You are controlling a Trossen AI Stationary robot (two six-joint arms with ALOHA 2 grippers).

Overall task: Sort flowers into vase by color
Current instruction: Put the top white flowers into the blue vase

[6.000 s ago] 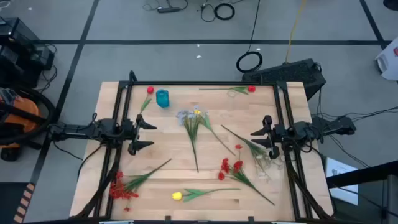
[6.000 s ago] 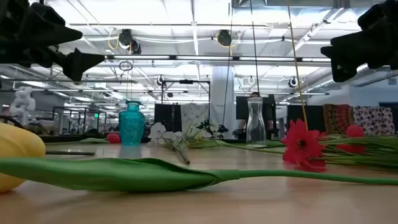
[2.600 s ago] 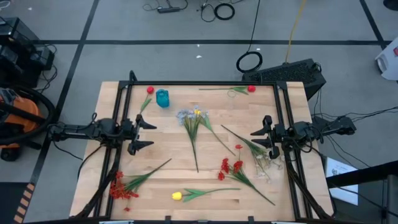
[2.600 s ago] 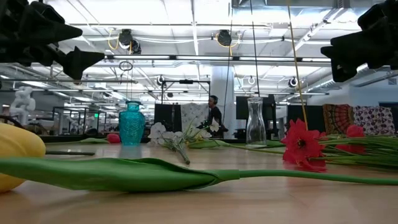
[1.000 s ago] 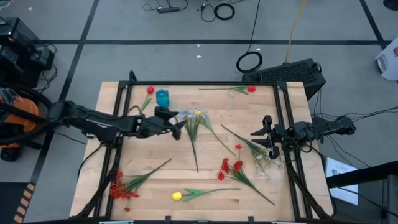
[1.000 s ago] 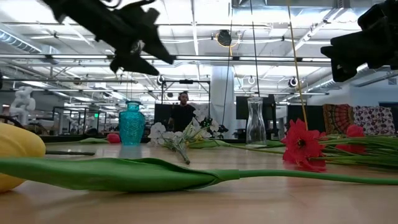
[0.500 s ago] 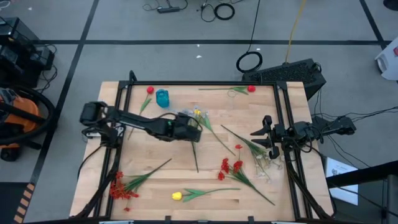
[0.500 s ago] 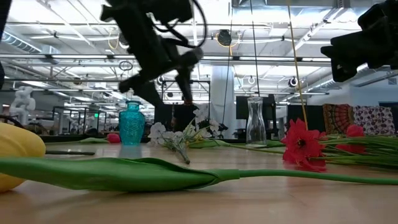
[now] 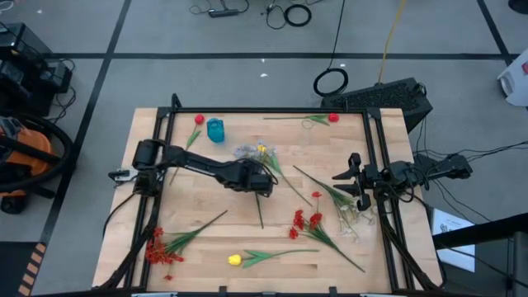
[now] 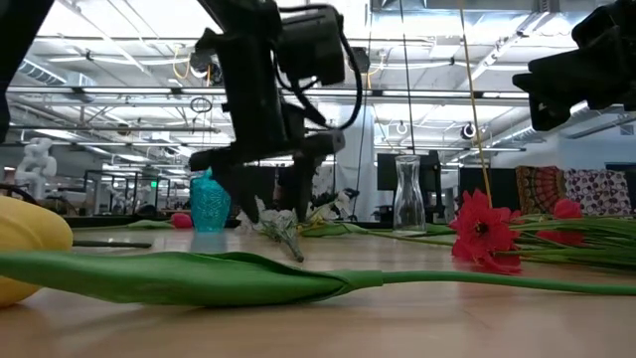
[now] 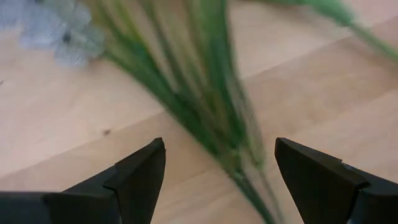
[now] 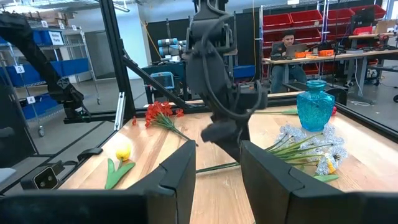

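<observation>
A bunch of pale white-blue and yellow flowers (image 9: 254, 157) lies flat mid-table, its green stems (image 11: 211, 112) running toward the near edge. My left gripper (image 9: 263, 182) hangs over those stems, pointing steeply down and open, with one finger on either side of them (image 11: 217, 177) and no touch showing. In the low view it stands just above the bunch (image 10: 270, 199). A teal vase (image 9: 215, 130) stands at the far left. A clear glass vase (image 10: 408, 194) stands upright farther right. My right gripper (image 9: 346, 176) waits open at the table's right side.
Red flowers lie near right (image 9: 306, 221) and at the near left corner (image 9: 161, 247). A yellow tulip (image 9: 235, 260) lies by the near edge. Single red blooms (image 9: 199, 120) lie at the far edge (image 9: 333, 118) and beside the teal vase. More green stems (image 9: 330, 194) lie before the right gripper.
My left gripper has reached toward the table's middle and sunk onto the pale flower bunch. It has tipped from nearly level to pointing steeply down and has stayed open. The flowers lie as before.
</observation>
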